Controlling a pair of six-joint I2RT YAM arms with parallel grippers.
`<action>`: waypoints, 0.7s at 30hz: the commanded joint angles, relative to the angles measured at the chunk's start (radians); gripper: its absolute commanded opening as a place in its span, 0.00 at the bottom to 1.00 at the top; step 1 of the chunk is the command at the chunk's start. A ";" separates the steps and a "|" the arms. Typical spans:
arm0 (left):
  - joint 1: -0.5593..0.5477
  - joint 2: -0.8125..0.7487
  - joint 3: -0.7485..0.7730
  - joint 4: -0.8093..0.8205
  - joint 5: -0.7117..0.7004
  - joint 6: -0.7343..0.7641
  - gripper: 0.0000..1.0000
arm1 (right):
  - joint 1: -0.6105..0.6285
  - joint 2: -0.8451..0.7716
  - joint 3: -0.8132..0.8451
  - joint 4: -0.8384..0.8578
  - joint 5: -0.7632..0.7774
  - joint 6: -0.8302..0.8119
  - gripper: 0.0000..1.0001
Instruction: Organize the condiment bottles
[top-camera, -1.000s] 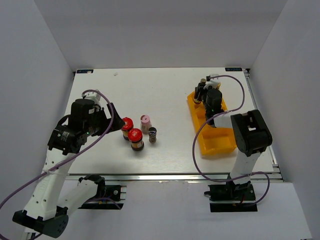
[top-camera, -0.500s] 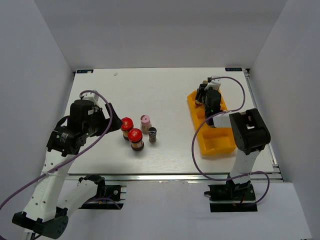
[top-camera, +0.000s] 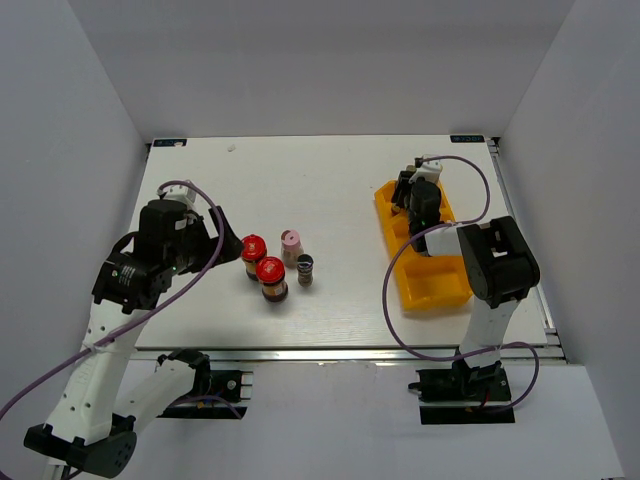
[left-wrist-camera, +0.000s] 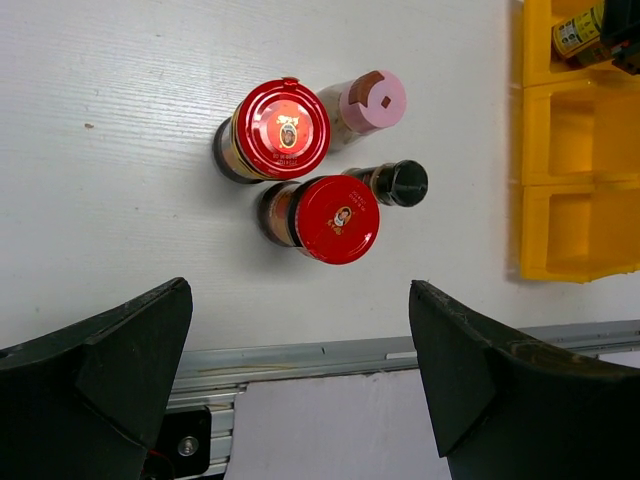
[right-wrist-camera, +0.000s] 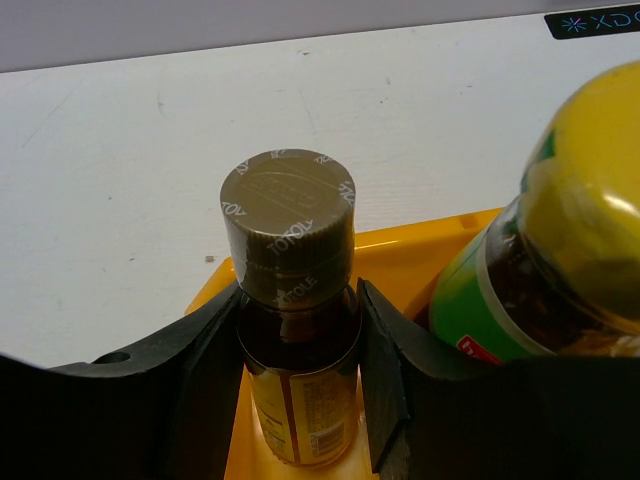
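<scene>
White-walled booth, white table underneath. Over on the right side, yellow three-slot tray, long way running near to far. Up at its far end, right gripper pinched tight around the slim brown bottle, upright, cap up, with the yellow-capped sauce bottle just beside it. Can't tell whether resting on the tray floor or not quite down. Left of centre, well apart from the tray, a tight upright huddle: one red-lidded jar, second red-lidded jar, pink-capped bottle, grey-topped shaker. Left gripper hanging just left of that bunch, fingers spread wide, nothing in them. Looks like the left arm's job next, being way nearer: straight ahead onto the second jar, then a long haul rightward to the tray.
</scene>
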 joint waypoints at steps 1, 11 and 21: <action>-0.005 -0.009 0.041 -0.012 -0.021 -0.006 0.98 | -0.006 -0.008 0.005 0.105 0.019 0.027 0.40; -0.003 -0.012 0.044 -0.018 -0.032 -0.006 0.98 | -0.006 -0.028 -0.023 0.115 -0.001 0.040 0.63; -0.003 -0.012 0.044 -0.018 -0.029 -0.004 0.98 | -0.005 -0.082 -0.044 0.124 -0.029 0.015 0.68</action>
